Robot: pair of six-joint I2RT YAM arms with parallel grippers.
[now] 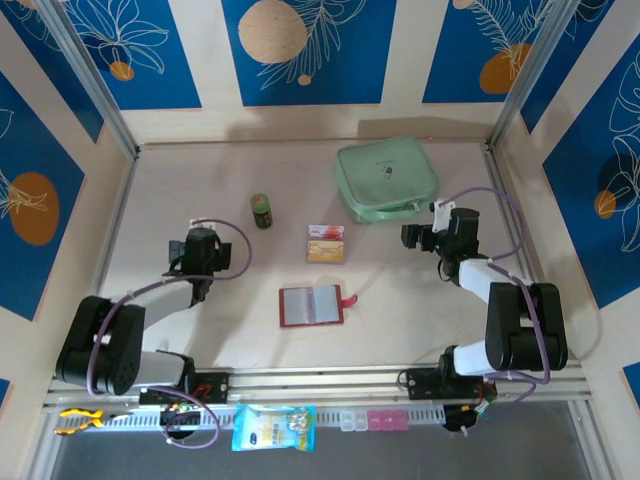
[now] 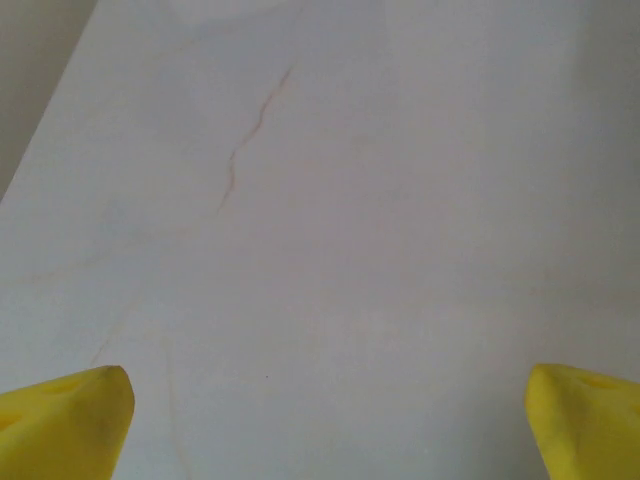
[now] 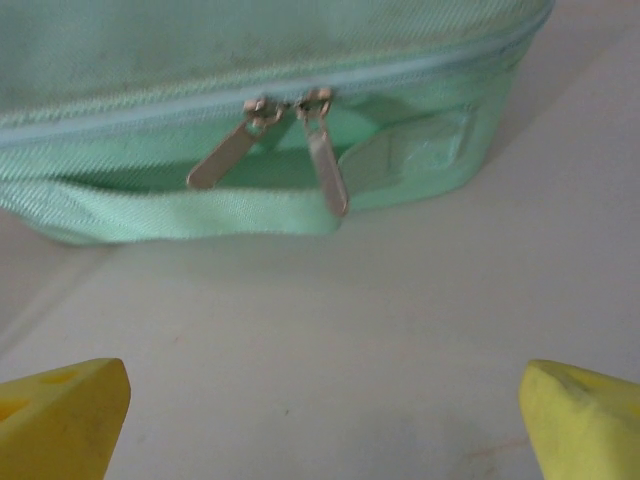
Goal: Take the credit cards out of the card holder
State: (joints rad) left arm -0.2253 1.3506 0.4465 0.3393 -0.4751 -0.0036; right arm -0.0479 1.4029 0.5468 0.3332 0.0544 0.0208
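Card holder [image 1: 313,306] lies open between left hand [image 2: 325,410] and right hand [image 3: 322,405], both spread apart, empty.

Bright, even light falls from overhead, leaving the pale table [image 1: 200,180] almost shadowless; a soft shadow lies behind the mint-green pouch [image 1: 387,180]. The top view is sharp. Both wrist views are softer: the yellow fingers [image 2: 65,415] blur at the lower corners, the zipper pulls [image 3: 325,165] look slightly unfocused, and the left view is washed out.
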